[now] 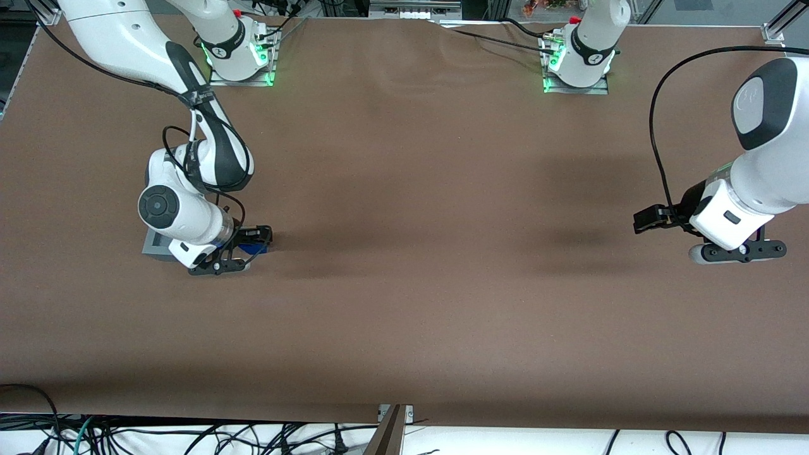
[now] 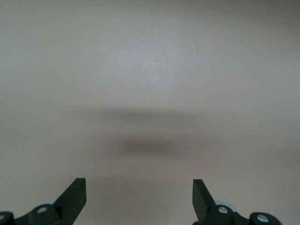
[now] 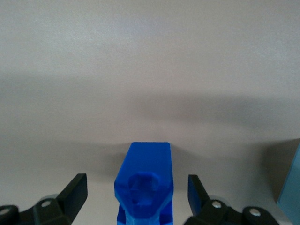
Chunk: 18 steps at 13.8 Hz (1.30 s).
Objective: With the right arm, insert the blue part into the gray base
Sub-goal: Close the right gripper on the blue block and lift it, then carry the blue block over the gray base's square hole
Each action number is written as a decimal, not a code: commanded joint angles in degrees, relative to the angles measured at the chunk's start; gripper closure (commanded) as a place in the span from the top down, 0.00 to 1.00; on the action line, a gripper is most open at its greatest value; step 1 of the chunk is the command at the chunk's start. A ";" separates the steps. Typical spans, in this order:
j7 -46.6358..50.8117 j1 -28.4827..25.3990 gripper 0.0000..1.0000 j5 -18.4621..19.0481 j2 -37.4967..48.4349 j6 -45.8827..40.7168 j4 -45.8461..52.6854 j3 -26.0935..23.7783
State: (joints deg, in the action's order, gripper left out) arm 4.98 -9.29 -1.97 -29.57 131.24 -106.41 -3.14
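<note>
Blue part (image 3: 144,180): we find it standing on the counter (image 1: 411,265) between the open fingers of the end effector (image 3: 136,197); in the front view only a blue edge (image 1: 256,248) shows under the wrist.
End effector: spread wide, one finger (image 3: 75,192) either side of the blue part, clear gaps on both sides; nothing held.
Gray base (image 1: 155,242): on the counter at the working arm's end, just beside the blue part, at about 9 o'clock from it in the front view; mostly hidden by the right arm (image 1: 183,221).
Step in hand: we judge it the grasp, not yet closed.
Doing it well: we would centre the fingers so both gaps match, settle low on the body rather than the knobbed top, then close squarely.
Risk: an uneven close could twist the blue part and spoil alignment with the recess.
</note>
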 commanded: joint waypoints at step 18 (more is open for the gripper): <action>-9.54 1.12 0.16 -0.67 8.22 -17.68 4.45 9.45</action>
State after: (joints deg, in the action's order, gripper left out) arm -1.97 -8.23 -1.98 -21.97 116.47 -103.37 4.90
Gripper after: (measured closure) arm 0.493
